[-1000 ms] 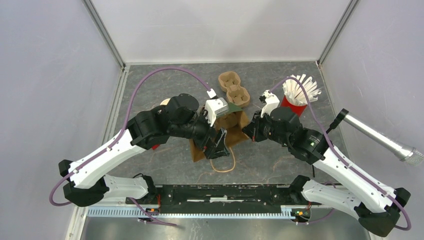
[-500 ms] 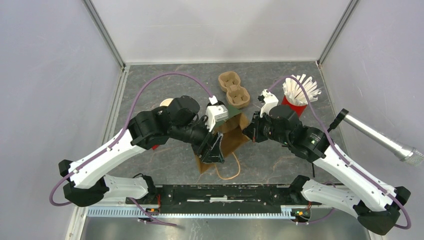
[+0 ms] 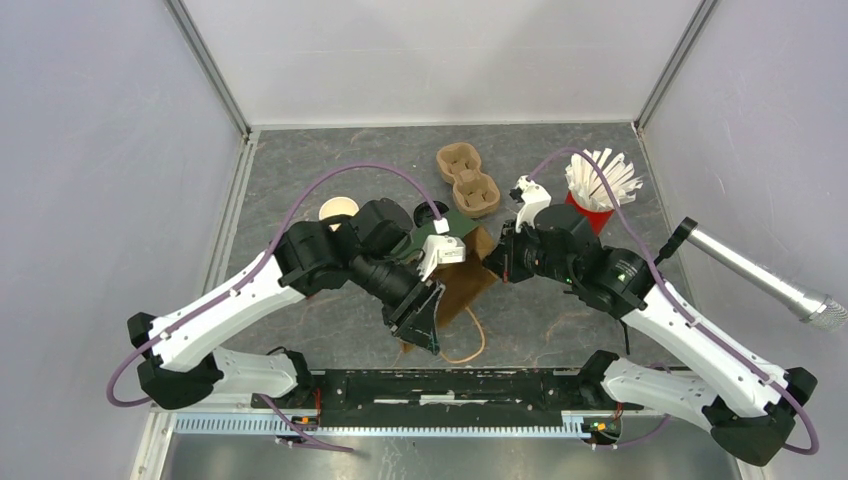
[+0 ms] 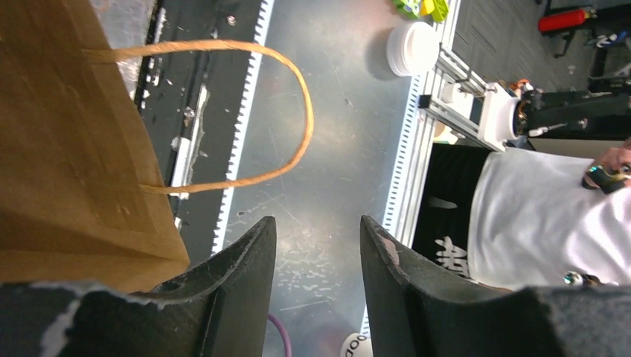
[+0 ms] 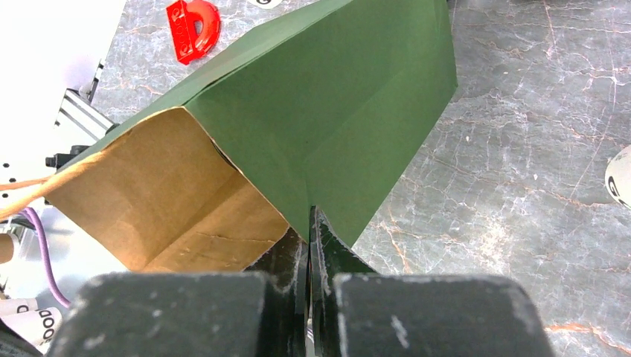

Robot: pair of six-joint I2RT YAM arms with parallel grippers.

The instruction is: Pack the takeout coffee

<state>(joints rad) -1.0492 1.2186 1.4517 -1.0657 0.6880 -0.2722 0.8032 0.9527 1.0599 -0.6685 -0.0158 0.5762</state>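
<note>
The paper bag (image 3: 466,284), green outside and brown inside, lies tipped on the table's middle, its loop handle (image 3: 466,347) toward the near edge. My right gripper (image 3: 497,258) is shut on the bag's green edge (image 5: 335,126), the jaws pressed flat together (image 5: 309,216). My left gripper (image 3: 426,328) points at the near edge, its jaws partly open with nothing between them (image 4: 316,223); the bag's brown side (image 4: 67,163) lies just outside its left finger. What looks like the takeout coffee's black lid (image 3: 427,213) peeks out behind my left arm.
A cardboard cup carrier (image 3: 467,178) sits at the back. A red cup of white straws (image 3: 592,195) stands behind my right arm. A lidless white cup (image 3: 338,209) is at back left. A microphone (image 3: 760,275) juts in from the right. A small red piece (image 5: 192,26) lies on the table.
My left gripper has slid toward the near edge past the bag's mouth, and its jaws have narrowed. The bag has swung round a little. My right gripper still holds the bag's edge.
</note>
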